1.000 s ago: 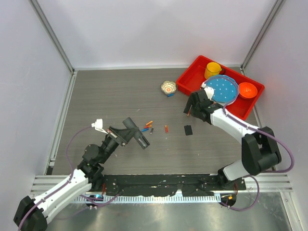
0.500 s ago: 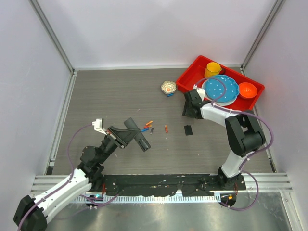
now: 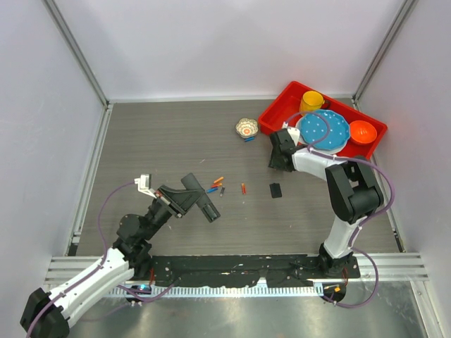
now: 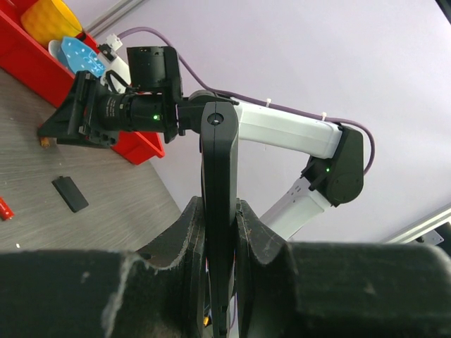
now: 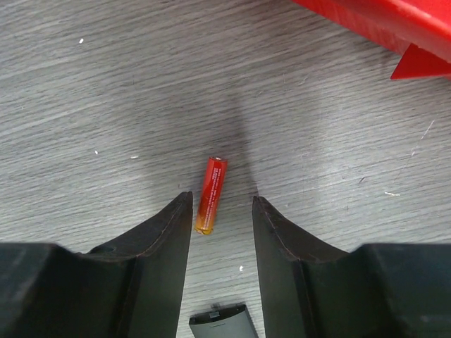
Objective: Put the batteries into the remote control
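Note:
My left gripper (image 3: 192, 199) is shut on the remote control (image 3: 205, 205), a slim black bar held above the table at the left. In the left wrist view the remote (image 4: 220, 183) stands edge-on between the pads. My right gripper (image 3: 275, 163) is low over the table beside the red tray. In the right wrist view it (image 5: 220, 203) is open, and a red-orange battery (image 5: 211, 185) lies on the table between the fingertips, nearer the left one. Other batteries lie loose mid-table: a small cluster (image 3: 215, 185) and a red one (image 3: 244, 188).
A small black cover piece (image 3: 275, 190) lies near the right gripper and shows in the right wrist view (image 5: 222, 324). The red tray (image 3: 276, 115) holds a blue plate, a yellow cup and an orange bowl. A small patterned bowl (image 3: 246, 128) stands to its left.
The right arm has folded in and its gripper has shifted slightly left and down beside the tray. The left arm and the remote have barely moved.

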`<state>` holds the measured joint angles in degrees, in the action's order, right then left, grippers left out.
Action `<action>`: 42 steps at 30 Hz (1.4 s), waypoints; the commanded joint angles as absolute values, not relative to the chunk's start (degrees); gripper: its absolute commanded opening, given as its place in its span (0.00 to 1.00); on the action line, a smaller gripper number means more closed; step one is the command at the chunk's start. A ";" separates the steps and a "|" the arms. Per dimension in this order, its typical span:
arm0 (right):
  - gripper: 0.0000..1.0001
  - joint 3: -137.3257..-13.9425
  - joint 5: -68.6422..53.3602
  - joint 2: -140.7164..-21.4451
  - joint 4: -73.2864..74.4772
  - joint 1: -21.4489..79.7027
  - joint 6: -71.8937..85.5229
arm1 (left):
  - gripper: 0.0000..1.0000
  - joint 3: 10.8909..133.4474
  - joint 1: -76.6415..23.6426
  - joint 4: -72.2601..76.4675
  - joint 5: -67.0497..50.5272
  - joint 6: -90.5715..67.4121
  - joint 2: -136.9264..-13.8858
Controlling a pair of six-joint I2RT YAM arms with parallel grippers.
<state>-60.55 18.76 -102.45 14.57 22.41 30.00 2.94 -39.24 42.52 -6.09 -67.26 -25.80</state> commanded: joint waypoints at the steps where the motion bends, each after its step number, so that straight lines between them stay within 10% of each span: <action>1: 0.44 -61.17 19.07 -103.09 12.57 22.32 28.74 | 0.00 0.53 -39.02 43.86 -6.85 -66.53 -26.10; 11: 0.33 -59.86 18.02 -104.59 12.48 22.32 27.25 | 0.00 0.53 -39.02 42.98 -7.29 -66.80 -26.46; 20: 0.01 -59.50 17.23 -103.71 12.83 22.41 26.37 | 0.00 0.53 -39.02 42.45 -7.38 -66.80 -26.54; 42: 0.01 -49.92 18.90 -90.70 18.11 40.43 28.56 | 0.00 0.44 -39.02 44.38 -6.77 -67.06 -29.88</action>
<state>-51.44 19.09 -90.52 18.24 39.55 25.89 2.92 -39.24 41.30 -6.22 -67.22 -28.36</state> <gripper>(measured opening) 0.076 0.207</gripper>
